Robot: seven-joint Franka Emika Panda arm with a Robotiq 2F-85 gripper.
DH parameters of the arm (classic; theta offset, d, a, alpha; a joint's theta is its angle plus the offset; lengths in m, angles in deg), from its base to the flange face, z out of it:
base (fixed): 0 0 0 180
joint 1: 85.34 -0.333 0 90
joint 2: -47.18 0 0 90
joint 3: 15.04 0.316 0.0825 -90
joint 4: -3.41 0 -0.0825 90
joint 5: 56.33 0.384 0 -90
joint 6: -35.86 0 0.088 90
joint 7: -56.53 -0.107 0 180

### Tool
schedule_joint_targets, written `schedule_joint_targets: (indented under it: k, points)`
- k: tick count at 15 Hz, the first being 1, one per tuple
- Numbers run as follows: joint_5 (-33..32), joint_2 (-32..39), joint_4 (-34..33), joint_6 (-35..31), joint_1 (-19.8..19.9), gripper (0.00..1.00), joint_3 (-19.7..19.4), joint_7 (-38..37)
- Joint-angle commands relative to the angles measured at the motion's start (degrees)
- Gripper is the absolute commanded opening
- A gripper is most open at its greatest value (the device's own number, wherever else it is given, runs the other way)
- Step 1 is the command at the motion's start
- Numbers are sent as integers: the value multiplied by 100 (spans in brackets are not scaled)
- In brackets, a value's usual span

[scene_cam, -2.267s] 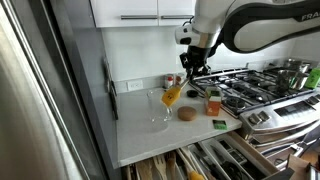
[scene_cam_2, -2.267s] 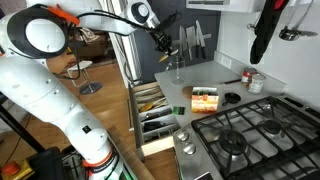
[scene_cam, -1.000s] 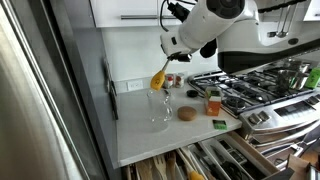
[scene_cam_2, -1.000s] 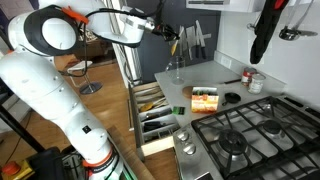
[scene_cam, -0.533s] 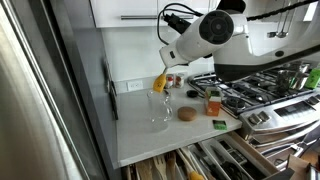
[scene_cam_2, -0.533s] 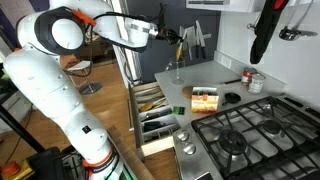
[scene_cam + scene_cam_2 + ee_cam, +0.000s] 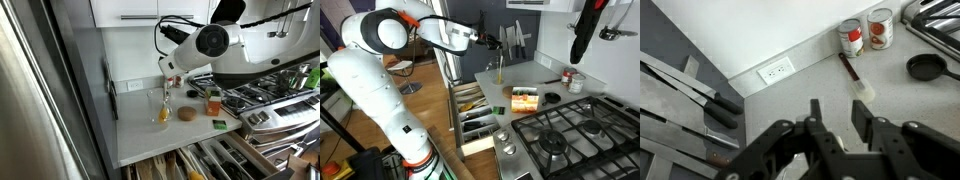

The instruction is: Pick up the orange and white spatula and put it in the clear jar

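The orange and white spatula (image 7: 164,112) stands inside the clear jar (image 7: 158,103) on the grey counter, its orange end low in the glass. In the other exterior view the spatula (image 7: 500,67) shows as a yellow stick in the jar (image 7: 497,75). My gripper (image 7: 168,72) hovers just above the jar's mouth, open and empty; it also shows in an exterior view (image 7: 493,42). In the wrist view the gripper (image 7: 837,108) has its fingers apart with nothing between them. Jar and spatula are partly in the wrist view.
A brown disc (image 7: 187,114) and an orange and white box (image 7: 213,101) stand beside the jar. The gas stove (image 7: 255,88) is near. Drawers (image 7: 475,110) stand open below the counter. Food cans (image 7: 865,34), a dark-handled utensil (image 7: 852,78) and knives (image 7: 700,95) show.
The spatula was held over the jar half a second ago; now it has dropped down into the jar and the gripper has opened and let it go.
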Motion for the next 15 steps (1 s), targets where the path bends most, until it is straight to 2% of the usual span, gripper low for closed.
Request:
schedule_joint_targets:
  k: [1,5,7,9,15]
  points:
    - [-48,-221,26,-148,-22,70,-73,142]
    - [162,-510,-36,-56,-28,100,-105,354]
    - [489,-681,-49,153,-42,100,-130,515]
    - [1128,-824,-104,609,-77,100,-144,709]
    - [3463,-1016,-621,1964,-164,100,-239,1233]
